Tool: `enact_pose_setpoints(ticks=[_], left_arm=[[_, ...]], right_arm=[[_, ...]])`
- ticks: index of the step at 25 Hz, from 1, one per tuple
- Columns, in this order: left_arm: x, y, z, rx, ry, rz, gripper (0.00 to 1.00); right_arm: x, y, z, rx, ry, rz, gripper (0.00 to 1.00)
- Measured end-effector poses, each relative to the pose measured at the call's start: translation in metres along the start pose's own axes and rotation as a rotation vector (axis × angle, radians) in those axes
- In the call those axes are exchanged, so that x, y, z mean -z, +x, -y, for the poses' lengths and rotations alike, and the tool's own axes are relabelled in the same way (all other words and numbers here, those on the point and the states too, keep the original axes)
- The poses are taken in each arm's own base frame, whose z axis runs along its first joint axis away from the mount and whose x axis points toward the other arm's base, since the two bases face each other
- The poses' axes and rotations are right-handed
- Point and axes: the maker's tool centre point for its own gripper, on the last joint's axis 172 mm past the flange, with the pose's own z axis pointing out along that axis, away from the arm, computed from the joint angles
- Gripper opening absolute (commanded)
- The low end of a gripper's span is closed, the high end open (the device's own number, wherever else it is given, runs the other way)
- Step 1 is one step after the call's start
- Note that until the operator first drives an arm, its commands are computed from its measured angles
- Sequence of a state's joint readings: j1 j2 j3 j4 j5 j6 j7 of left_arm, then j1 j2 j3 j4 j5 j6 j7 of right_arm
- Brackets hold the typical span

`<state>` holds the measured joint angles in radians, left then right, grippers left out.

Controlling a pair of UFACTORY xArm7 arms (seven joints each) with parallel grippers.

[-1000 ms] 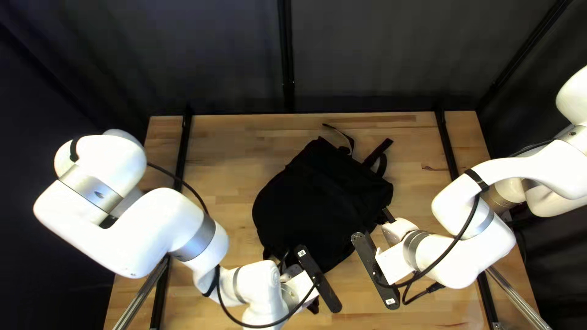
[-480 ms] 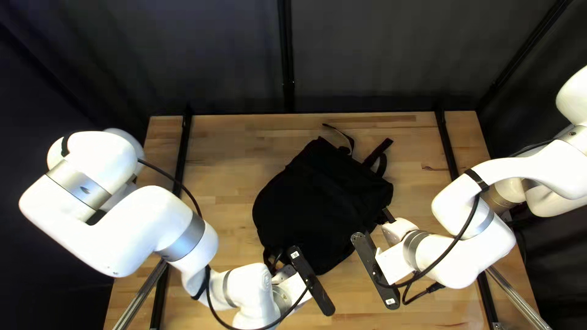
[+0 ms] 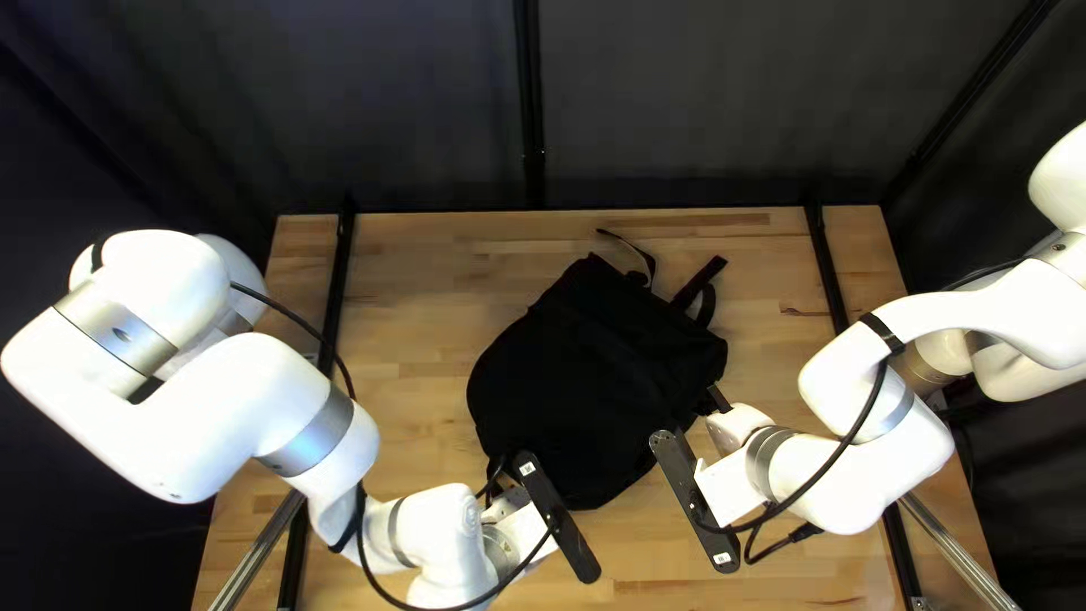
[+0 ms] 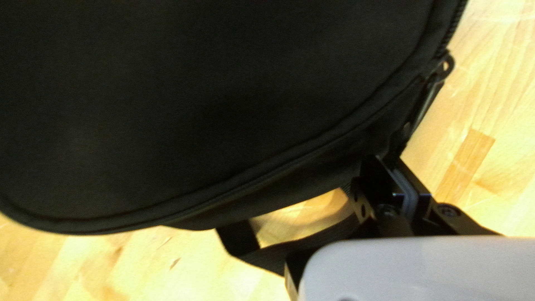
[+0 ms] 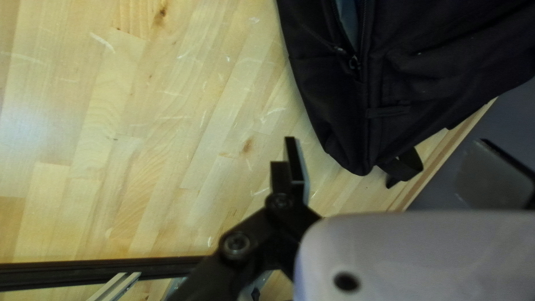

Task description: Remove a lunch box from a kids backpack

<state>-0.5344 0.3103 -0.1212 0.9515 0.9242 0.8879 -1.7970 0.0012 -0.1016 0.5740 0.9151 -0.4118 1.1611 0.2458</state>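
A black backpack point(image 3: 594, 382) lies flat in the middle of the wooden table point(image 3: 424, 280). No lunch box shows in any view. My left gripper point(image 3: 502, 472) is at the backpack's near edge. In the left wrist view this gripper point(image 4: 395, 184) is shut on the black zipper pull point(image 4: 426, 98) that hangs from the zipper point(image 4: 292, 146). My right gripper point(image 3: 713, 406) rests beside the backpack's right side, open and holding nothing. Both fingers show in the right wrist view, short of the backpack point(image 5: 397, 75). A grey-blue strip point(image 5: 349, 16) shows through a zipper gap there.
Loose straps point(image 3: 700, 284) trail off the backpack's far end. Black rails point(image 3: 335, 280) cross the table near its left and right sides. A rail point(image 5: 83, 267) also runs by the right gripper. Bare wood lies left of the backpack.
My left arm has swung left, and its gripper has slid left along the backpack's near edge. The right arm and the backpack have not visibly moved.
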Motion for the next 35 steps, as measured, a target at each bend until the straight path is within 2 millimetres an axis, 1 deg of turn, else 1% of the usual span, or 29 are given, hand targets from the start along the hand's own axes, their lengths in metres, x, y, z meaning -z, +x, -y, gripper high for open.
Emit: enact_pose_setpoints(ticks=[9, 14, 20, 24, 31, 35], left_arm=[[0.001, -0.007, 0.025, -0.007, 0.012, 0.012, 0.00], [0.004, -0.012, 0.035, -0.003, 0.019, 0.017, 0.00], [0.006, -0.013, 0.039, -0.004, 0.025, 0.016, 0.00], [0.008, -0.011, 0.039, -0.006, 0.027, 0.015, 0.00], [0.010, -0.010, 0.040, -0.016, 0.028, 0.017, 0.00], [0.016, -0.006, 0.044, -0.030, 0.033, 0.024, 0.00]], right_arm=[[0.001, 0.016, 0.005, 0.088, -0.005, -0.026, 1.00], [0.003, 0.036, 0.007, 0.142, -0.006, -0.060, 1.00], [0.002, 0.051, 0.007, 0.198, -0.029, -0.091, 1.00], [-0.004, 0.059, 0.006, 0.226, -0.052, -0.102, 1.00], [-0.003, 0.058, 0.004, 0.238, -0.099, -0.084, 1.00], [-0.003, 0.058, 0.004, 0.237, -0.101, -0.083, 1.00]])
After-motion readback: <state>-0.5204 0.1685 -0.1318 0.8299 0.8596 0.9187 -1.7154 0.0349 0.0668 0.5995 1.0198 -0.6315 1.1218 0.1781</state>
